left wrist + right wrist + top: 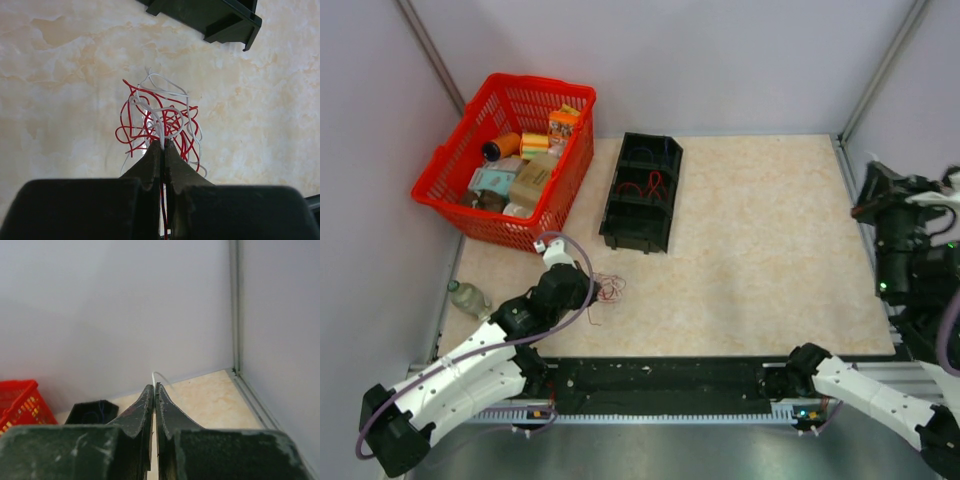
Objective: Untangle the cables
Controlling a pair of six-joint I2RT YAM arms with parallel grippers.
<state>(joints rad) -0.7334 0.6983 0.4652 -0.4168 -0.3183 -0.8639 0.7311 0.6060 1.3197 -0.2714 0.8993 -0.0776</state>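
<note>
A tangle of thin red and white cables (172, 117) lies on the beige table just in front of my left gripper (163, 143), which is shut on strands of it. From above, the tangle (611, 289) sits right of the left gripper (588, 291), near the front left. A red cable (651, 184) and a dark blue one (663, 153) lie in compartments of the black tray (620, 216). My right gripper (154, 386) is raised at the far right (861, 208) and shut on a short thin white wire (161, 375) that sticks out past its tips.
A red basket (440, 190) of boxes and cans stands at the back left, and also shows in the right wrist view (20, 400). A plastic bottle (469, 297) lies at the left edge. The black tray's corner (210, 15) is beyond the tangle. Walls enclose the table.
</note>
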